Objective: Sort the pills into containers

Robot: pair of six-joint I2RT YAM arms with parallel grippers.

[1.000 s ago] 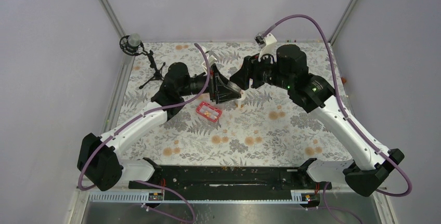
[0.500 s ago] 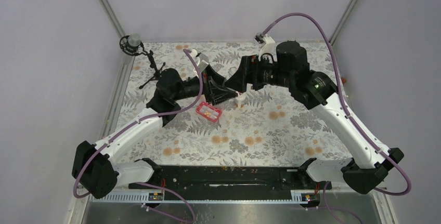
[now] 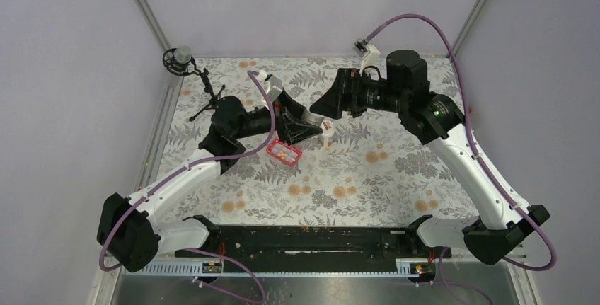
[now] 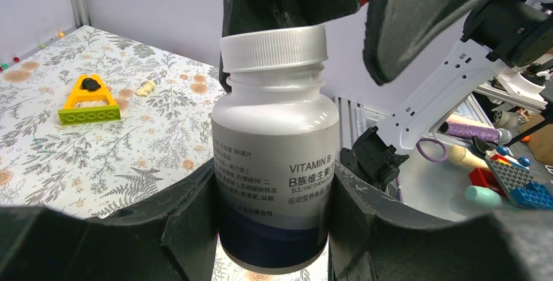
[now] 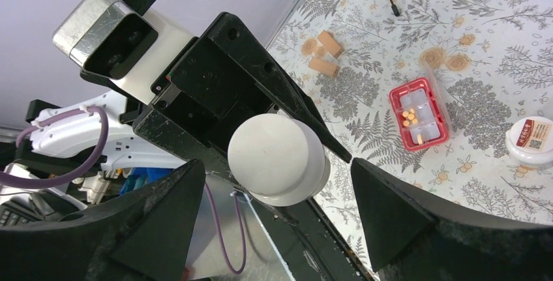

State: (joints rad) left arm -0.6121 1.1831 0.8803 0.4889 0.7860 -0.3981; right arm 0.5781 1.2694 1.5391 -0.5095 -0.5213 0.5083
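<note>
My left gripper is shut on a white Vitamin B bottle with its white ribbed cap on, held above the cloth. My right gripper is open. Its jaws stand on either side of the cap's top in the right wrist view without touching it. The red-pink pill tray lies on the cloth below the grippers. It also shows in the right wrist view, with several orange pills in its clear compartments.
A second white bottle stands on the cloth just right of the tray. Two corks lie farther back. A yellow wedge tool lies on the cloth. A small black tripod stands at the back left.
My left arm has shifted slightly left and tilted the bottle. My right arm has shifted only slightly, its gripper still right beside the left gripper.
</note>
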